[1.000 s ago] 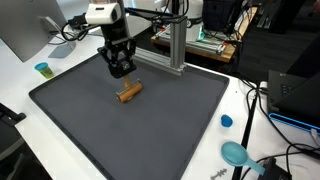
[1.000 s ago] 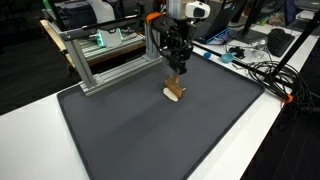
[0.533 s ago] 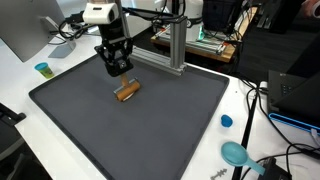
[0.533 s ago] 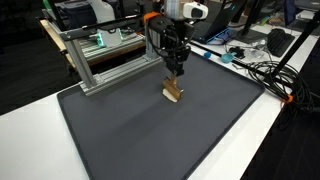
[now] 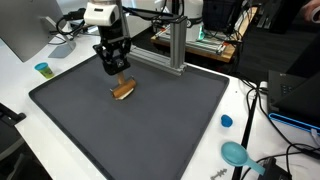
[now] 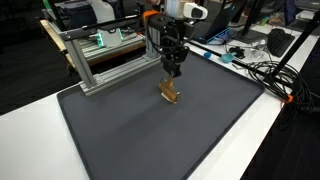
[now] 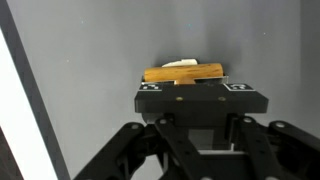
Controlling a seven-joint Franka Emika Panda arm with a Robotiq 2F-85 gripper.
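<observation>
Held in end effector [image 5: 117,70]: wooden block [image 5: 123,91], over mat [image 5: 170,120].

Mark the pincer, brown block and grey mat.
pincer [image 5: 119,72]: in an exterior view, between its fingertips.
brown block [image 5: 123,91]: in an exterior view, middle of its top.
grey mat [image 5: 150,125]: in an exterior view, bare centre area.

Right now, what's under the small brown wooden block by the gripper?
The small brown wooden block is held over the dark grey mat. A pale piece shows behind it; the gripper hides its near edge.
</observation>
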